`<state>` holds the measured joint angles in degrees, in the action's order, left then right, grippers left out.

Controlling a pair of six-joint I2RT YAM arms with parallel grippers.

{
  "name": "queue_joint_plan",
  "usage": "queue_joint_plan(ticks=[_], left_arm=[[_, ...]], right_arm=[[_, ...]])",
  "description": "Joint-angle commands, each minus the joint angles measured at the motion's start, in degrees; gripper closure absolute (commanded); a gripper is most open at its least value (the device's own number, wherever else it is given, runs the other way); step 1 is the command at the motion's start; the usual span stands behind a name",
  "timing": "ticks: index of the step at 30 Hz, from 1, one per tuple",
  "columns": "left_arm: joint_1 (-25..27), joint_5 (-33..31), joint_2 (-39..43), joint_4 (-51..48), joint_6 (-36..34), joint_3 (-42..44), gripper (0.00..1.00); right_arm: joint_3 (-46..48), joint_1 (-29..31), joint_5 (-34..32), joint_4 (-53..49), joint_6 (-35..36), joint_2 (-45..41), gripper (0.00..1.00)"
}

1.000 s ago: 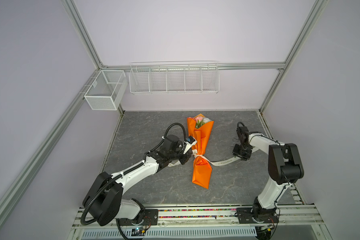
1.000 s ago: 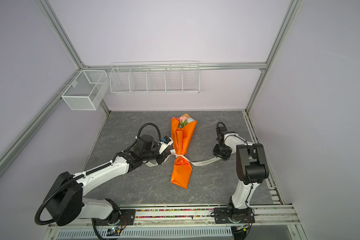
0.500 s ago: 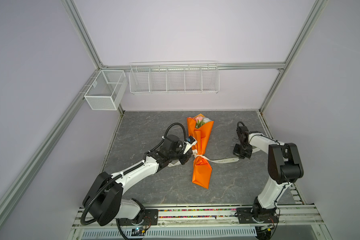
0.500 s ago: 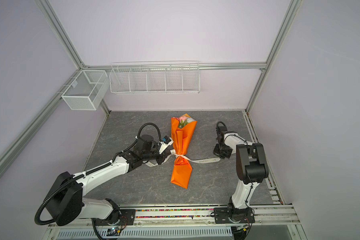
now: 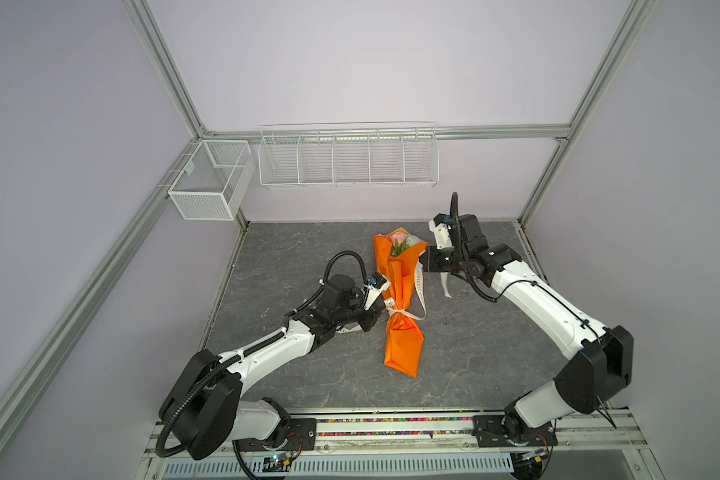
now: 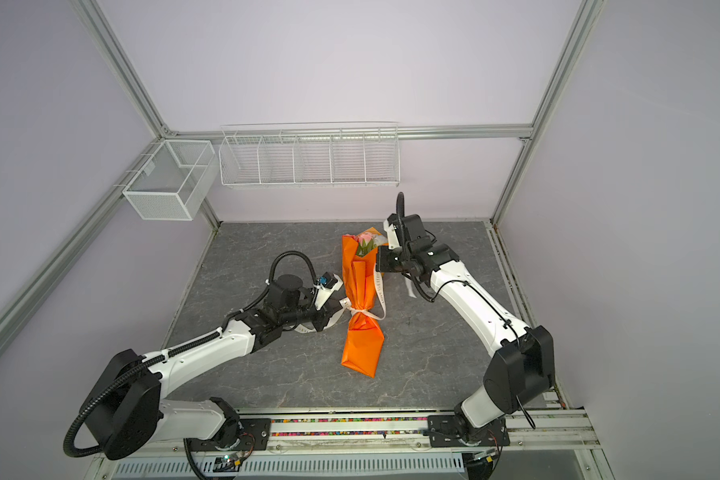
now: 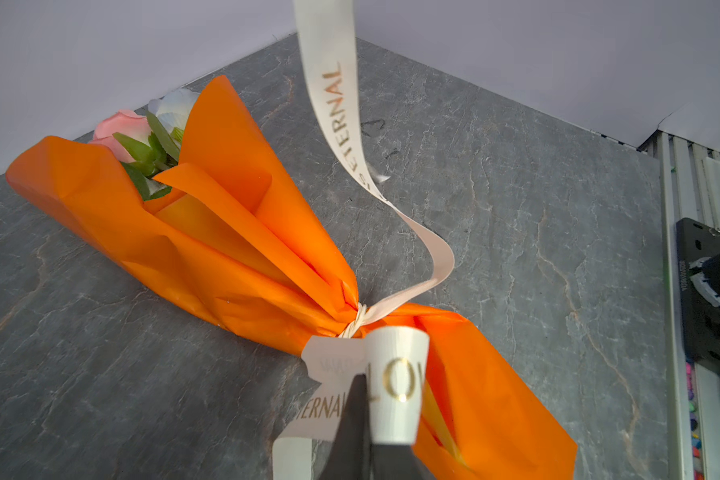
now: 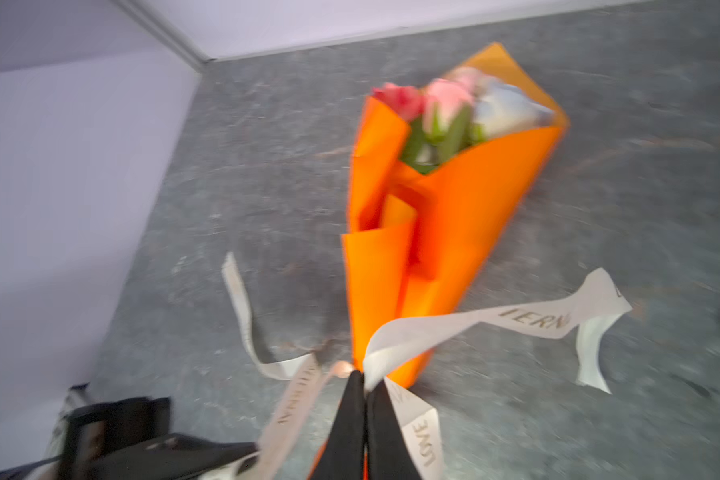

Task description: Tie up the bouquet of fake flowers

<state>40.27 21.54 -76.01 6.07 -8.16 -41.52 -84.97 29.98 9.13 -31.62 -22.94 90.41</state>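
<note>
The bouquet [image 5: 400, 299] [image 6: 360, 307] lies on the grey table, an orange paper cone with the fake flowers [image 5: 400, 242] [image 7: 132, 135] [image 8: 437, 108] showing at its far open end. A cream ribbon [image 5: 420, 286] [image 7: 333, 104] is cinched round its waist. My left gripper [image 5: 374, 319] [image 7: 364, 384] sits low beside the cinch, shut on a ribbon loop [image 7: 398, 386]. My right gripper [image 5: 422, 264] [image 6: 378, 264] [image 8: 364, 377] hangs raised beside the cone's open end, shut on the other ribbon strand [image 8: 474, 320], which slopes up from the knot [image 7: 360, 318]. The right wrist view is blurred.
A white wire basket [image 5: 348, 160] hangs on the back wall and a mesh box [image 5: 208, 183] on the left frame post. A rail [image 5: 391, 428] with both arm bases runs along the table's front edge. Walls close in on three sides.
My right gripper closed on the ribbon end lying on the table at the right, then lifted it up and back toward the cone's open end. The left arm held still.
</note>
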Motion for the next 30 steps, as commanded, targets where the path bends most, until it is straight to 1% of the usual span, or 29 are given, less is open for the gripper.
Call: queue_joint_plan(ticks=[1, 5, 7, 8, 10, 11, 13, 14, 15, 17, 18, 21, 24, 25, 27, 29, 30], left_arm=[[0.5, 0.7, 2.0, 4.3, 3.1, 1.8, 1.00], [0.8, 0.2, 3.3, 6.8, 5.0, 3.8, 1.00], [0.8, -0.1, 4.0, 7.7, 5.6, 4.6, 1.00], [0.9, -0.2, 4.2, 7.8, 5.7, 4.8, 1.00], [1.0, -0.2, 4.5, 8.2, 5.8, 5.0, 1.00], [0.9, -0.2, 4.4, 8.2, 5.7, 5.0, 1.00], [0.9, 0.2, 4.1, 8.0, 5.5, 4.7, 1.00], [1.0, 0.3, 4.0, 8.0, 5.5, 4.5, 1.00], [1.0, 0.4, 3.7, 7.8, 5.4, 4.3, 1.00], [1.0, 0.6, 3.3, 7.8, 5.2, 4.0, 1.00], [1.0, 0.6, 3.1, 7.9, 5.3, 3.8, 1.00], [1.0, 0.8, 2.4, 7.6, 5.1, 3.1, 1.00], [1.0, 1.3, 1.5, 6.9, 5.0, 1.9, 1.00], [1.0, 1.4, 1.2, 6.4, 5.0, 1.4, 1.00], [1.0, 1.3, 0.7, 5.8, 4.5, 0.7, 1.00], [1.1, 1.7, 0.2, 5.5, 4.1, 0.3, 1.00], [1.1, 1.9, -0.3, 5.3, 4.0, -0.1, 1.00]], right_arm=[[-5.6, 3.7, 7.3, -0.8, 3.1, 7.1, 0.91], [-10.8, 7.3, 13.1, -1.8, 4.6, 12.9, 0.89], [-10.7, 7.5, 16.8, -1.0, 4.3, 13.8, 0.87], [-10.1, 7.5, 17.9, -0.6, 4.1, 14.1, 0.85], [-9.6, 7.5, 22.0, -1.3, 6.3, 14.7, 0.81], [-10.0, 7.5, 23.4, -3.0, 7.4, 15.2, 0.77], [-10.3, 7.3, 22.1, -6.7, 9.1, 15.1, 0.67], [-9.9, 7.1, 19.2, -8.4, 9.7, 14.3, 0.63], [-8.4, 6.8, 15.4, -8.6, 9.5, 12.5, 0.60], [-3.7, 5.4, 11.0, -5.9, 7.6, 8.7, 0.53], [-1.4, 4.0, 10.2, -4.9, 6.2, 6.9, 0.50], [6.0, -0.2, 12.1, -0.1, 4.6, 0.8, 0.45], [17.0, -0.6, 15.2, 11.1, 9.5, -8.2, 0.45], [20.6, -0.3, 17.8, 14.9, 12.4, -10.7, 0.45], [27.5, 1.0, 19.9, 21.8, 18.5, -15.6, 0.42], [31.3, 2.8, 20.3, 25.1, 24.1, -18.2, 0.37], [31.9, 4.0, 19.7, 25.0, 26.6, -18.4, 0.37]])
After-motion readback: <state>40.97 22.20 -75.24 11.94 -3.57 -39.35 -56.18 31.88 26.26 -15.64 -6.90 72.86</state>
